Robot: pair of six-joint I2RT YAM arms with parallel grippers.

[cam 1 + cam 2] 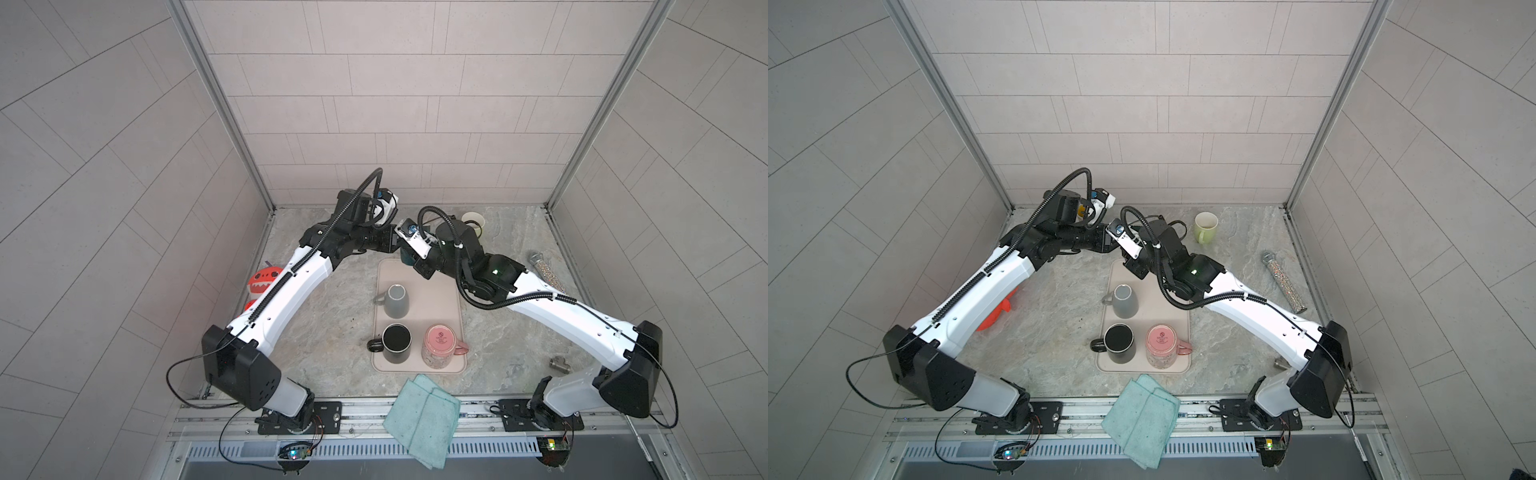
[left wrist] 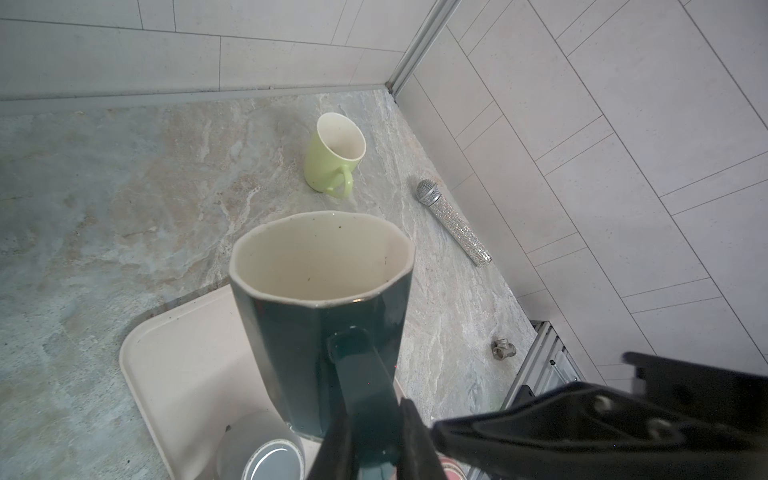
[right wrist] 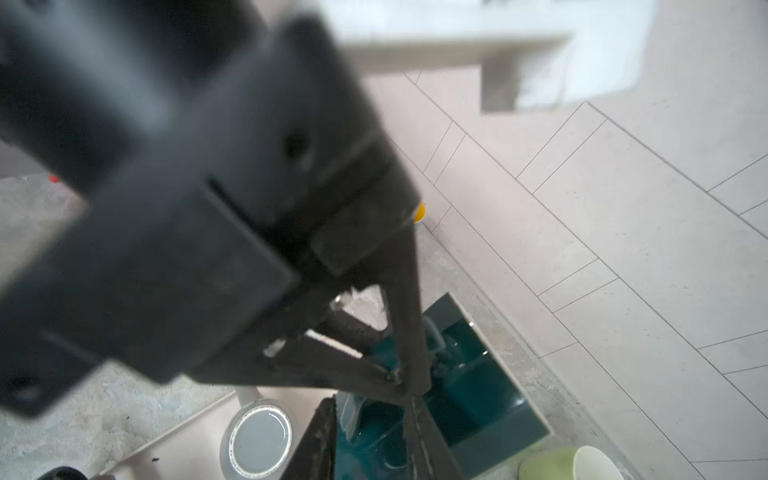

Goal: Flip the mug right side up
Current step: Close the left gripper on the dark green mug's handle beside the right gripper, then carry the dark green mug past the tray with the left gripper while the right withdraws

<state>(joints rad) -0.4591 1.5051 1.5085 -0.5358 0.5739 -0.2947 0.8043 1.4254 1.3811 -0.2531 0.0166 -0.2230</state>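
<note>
Left gripper (image 2: 370, 440): fingers (image 2: 415, 440) closed tight on the handle (image 2: 357, 374) of the mug (image 2: 320, 316), one on each side of it. Right gripper (image 3: 372, 419): fingers (image 3: 320, 440) partly open, with a teal part of the mug between them. Can't tell whether either one touches it. The right gripper's black body also shows at the edge of the left wrist view, its tip just beside the handle.

Mug: dark teal, faceted sides, cream inside with a few dark specks. Mouth faces up, body near upright with a slight lean. It is at the far edge of the beige mat (image 1: 440, 299), which lies on the marbled surface (image 1: 324, 332). An upside-down grey mug (image 2: 266, 457) stands just beside it. Can't tell whether the teal base rests on the mat or hangs just over it.

Hard to see: in a top view only a sliver of teal (image 1: 406, 261) shows under the right wrist. Both sets of fingers are hidden in both top views. In the right wrist view the left gripper fills much of the frame, out of focus.
</note>
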